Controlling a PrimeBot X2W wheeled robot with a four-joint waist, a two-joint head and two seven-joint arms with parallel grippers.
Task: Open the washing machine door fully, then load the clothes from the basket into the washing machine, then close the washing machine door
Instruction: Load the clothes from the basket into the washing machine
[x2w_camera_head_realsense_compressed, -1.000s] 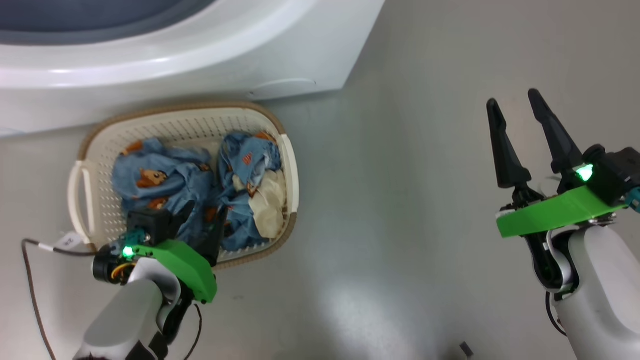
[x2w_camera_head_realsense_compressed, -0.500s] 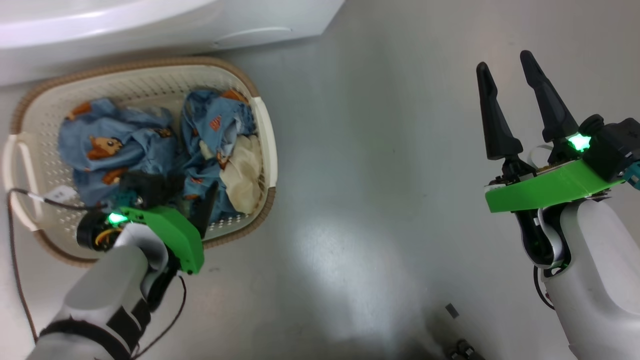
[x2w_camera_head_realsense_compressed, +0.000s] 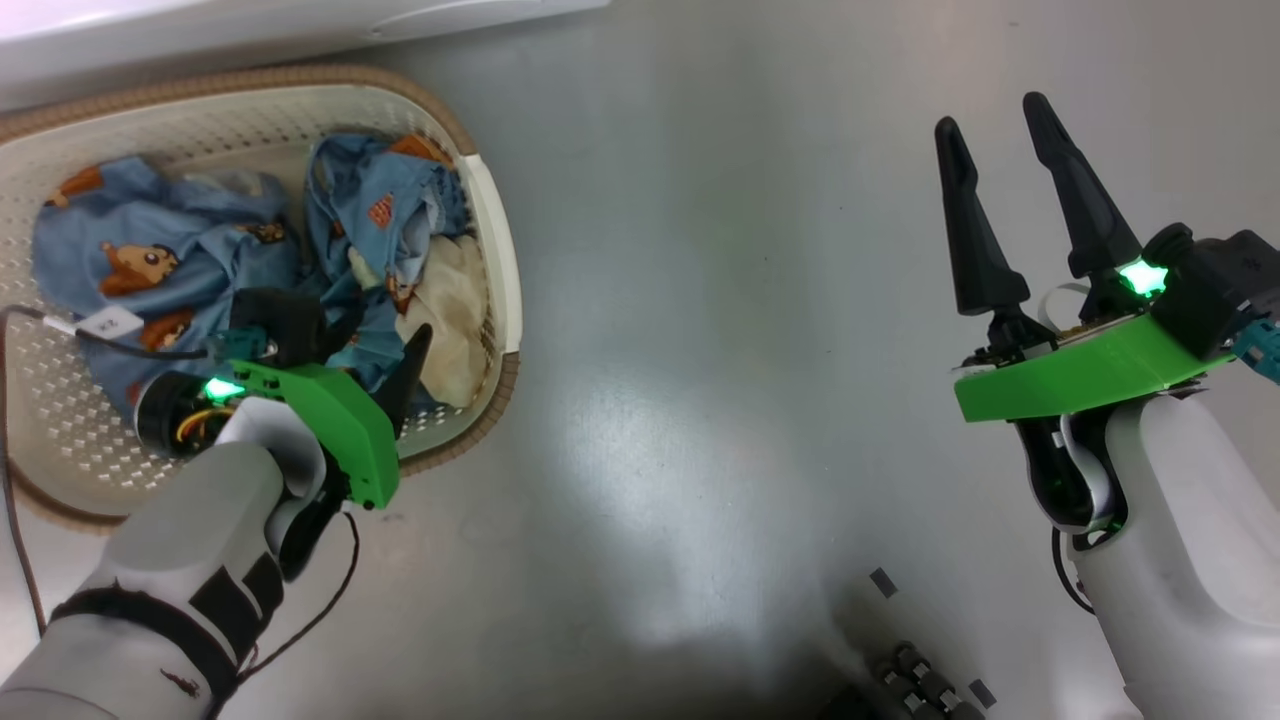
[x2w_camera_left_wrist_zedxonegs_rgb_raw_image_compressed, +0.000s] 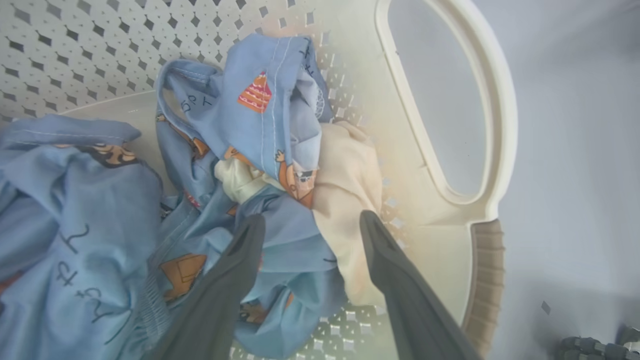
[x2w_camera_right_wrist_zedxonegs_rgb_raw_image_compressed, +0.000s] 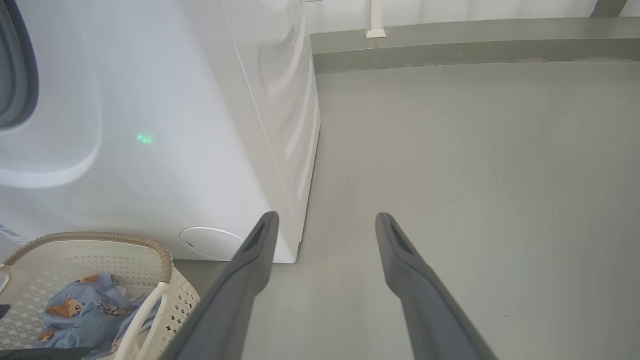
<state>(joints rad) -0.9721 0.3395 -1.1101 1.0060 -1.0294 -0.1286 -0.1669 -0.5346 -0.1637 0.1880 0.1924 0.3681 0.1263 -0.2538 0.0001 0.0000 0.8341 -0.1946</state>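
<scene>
**Step:** load phase, pick from basket (x2w_camera_head_realsense_compressed: 497, 250).

- L claw (x2w_camera_head_realsense_compressed: 378, 340) is at lower left of head view, low over the basket's right half. Jaws wide apart, nothing pinched yet.
- In L wrist view its fingers (x2w_camera_left_wrist_zedxonegs_rgb_raw_image_compressed: 235, 270) straddle a blue fold and the edge of the cream piece (x2w_camera_left_wrist_zedxonegs_rgb_raw_image_compressed: 345, 185). Can't tell whether the tips touch cloth.
- R claw (x2w_camera_head_realsense_compressed: 990, 115) is at right of head view over bare floor (x2w_camera_head_realsense_compressed: 700, 300), well apart from the basket. Jaws wide, empty.

**Where:**

- Clothes (x2w_camera_head_realsense_compressed: 110, 265) all lie in the basket as crumpled heaps.
- Basket is at upper left of head view, just in front of the washer (x2w_camera_right_wrist_zedxonegs_rgb_raw_image_compressed: 200, 125).
- Door state can't be told. A grey curved edge shows at upper left of R wrist view.

**Next (est.):**

- Drop a little, close on the bunched ridge between the fingers, lift clear of the rim.
- Needs a deep bite, since thin cloth prob. slips.
- A 2nd garment may drag along.
- Keep tips out of the basket holes.

**Materials:**

- Clothes: thin, soft, creased, light blue w/ orange-brown bear prints.
- Cream piece: matte, looks thicker.
- Basket: rigid cream plastic, small diamond perforations, rounded corners, loop handle, brown woven-look rim band.
- Washer: smooth glossy white.
- Floor: grey, slight sheen.
</scene>
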